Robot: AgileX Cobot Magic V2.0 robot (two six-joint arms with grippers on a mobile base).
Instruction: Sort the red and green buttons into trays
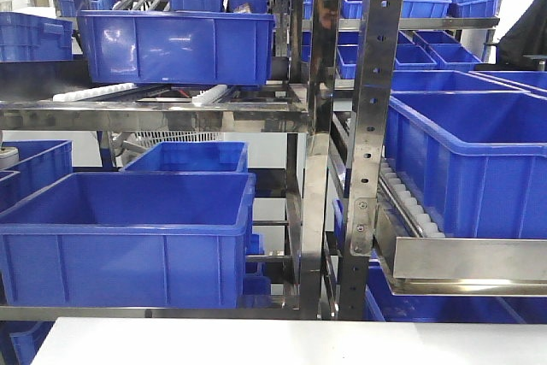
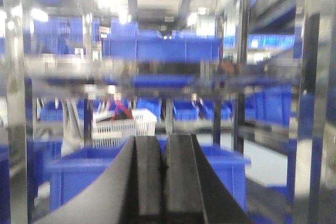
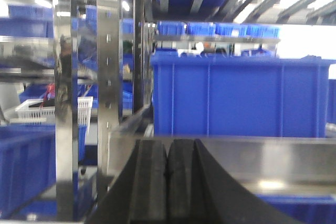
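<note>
Among blue crates (image 1: 128,254), both end effectors (image 2: 164,148) (image 3: 167,150) closed

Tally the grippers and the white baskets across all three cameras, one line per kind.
Grippers: 2 (left gripper, right gripper, both shut)
White basket: 1
Total: 3

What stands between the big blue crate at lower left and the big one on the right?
Front view: two shiny steel rack posts, between the lower-left crate and the right crate.
</note>
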